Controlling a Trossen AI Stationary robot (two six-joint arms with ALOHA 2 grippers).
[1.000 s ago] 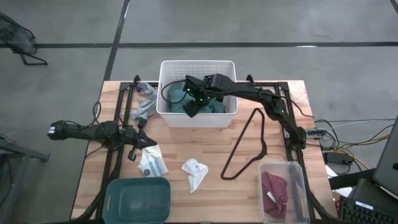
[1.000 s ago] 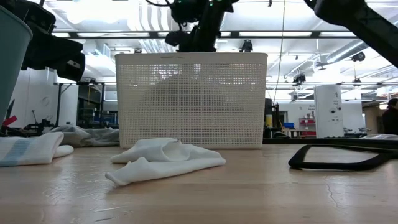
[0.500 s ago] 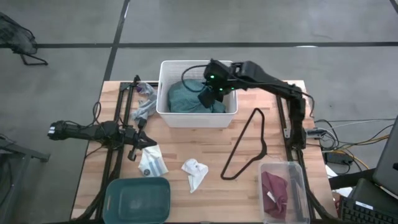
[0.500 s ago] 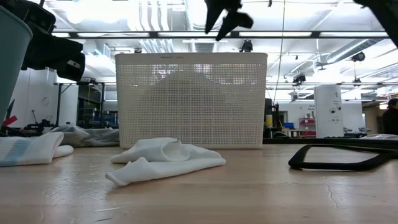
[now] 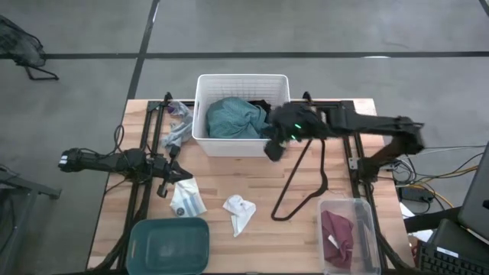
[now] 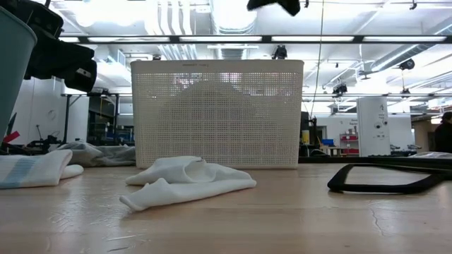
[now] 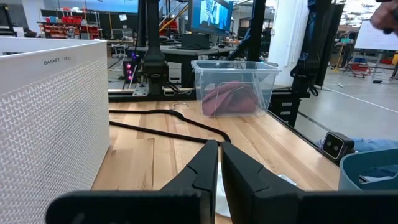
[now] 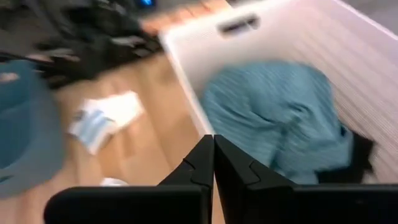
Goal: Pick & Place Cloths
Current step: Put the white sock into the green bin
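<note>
A large teal cloth (image 5: 231,118) and a black garment (image 5: 260,105) lie in the white mesh basket (image 5: 243,79) at the table's far middle. My right gripper (image 5: 273,150) is shut and holds nothing; it hovers above the basket's near right corner, high at the top of the low view (image 6: 275,5). Its wrist view looks down on the teal cloth (image 8: 273,118). A white rag (image 5: 239,211) lies crumpled on the table. My left gripper (image 5: 173,174) is shut above a white-and-blue rag (image 5: 186,200). A maroon cloth (image 5: 336,233) lies in the clear bin.
A thin black wire hanger (image 5: 302,179) lies on the table right of centre. A teal bin (image 5: 170,244) stands at the near left edge, the clear bin (image 5: 348,205) at the near right. A grey rag (image 5: 177,131) lies left of the basket.
My right gripper has risen out of the basket, gone toward the table's right and near edge, and shut its open fingers on nothing. The teal cloth, partly hidden under it before, now shows whole in the basket.
</note>
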